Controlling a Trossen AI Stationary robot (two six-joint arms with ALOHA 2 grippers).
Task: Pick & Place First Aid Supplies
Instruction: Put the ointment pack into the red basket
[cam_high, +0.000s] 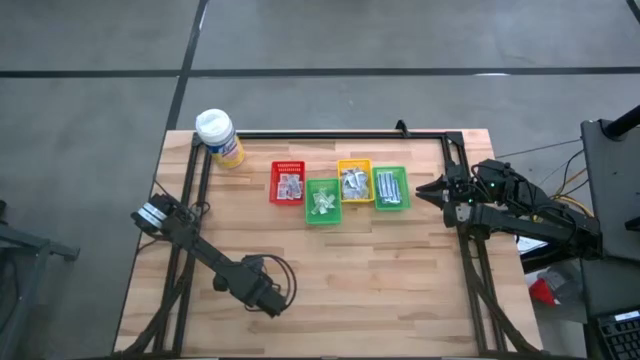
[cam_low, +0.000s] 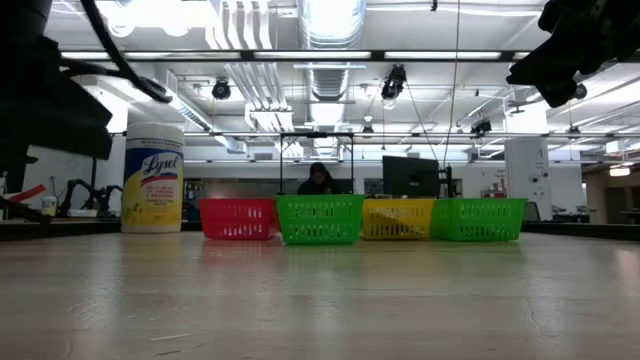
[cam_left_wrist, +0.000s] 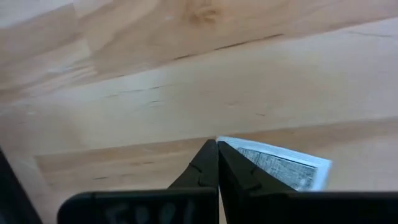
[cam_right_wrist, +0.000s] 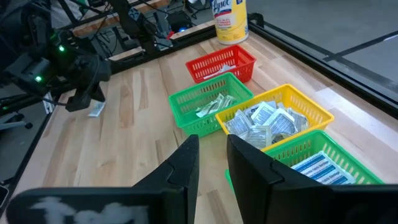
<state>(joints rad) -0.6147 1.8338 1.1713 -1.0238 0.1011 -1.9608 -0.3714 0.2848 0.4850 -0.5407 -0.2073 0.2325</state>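
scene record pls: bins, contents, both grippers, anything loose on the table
bins: red bin, green bin, yellow bin, second green bin, in a row
contents: packets in each; blue-striped strips in second green bin
left gripper: shut, low over the table's near side, a white packet by its tips; whether gripped is unclear
right gripper: slightly open, empty, at right edge by the bins
other: Lysol canister, back left corner

Packets (cam_right_wrist: 264, 121) in bins (cam_high: 340, 188) — (apparently) midtable.
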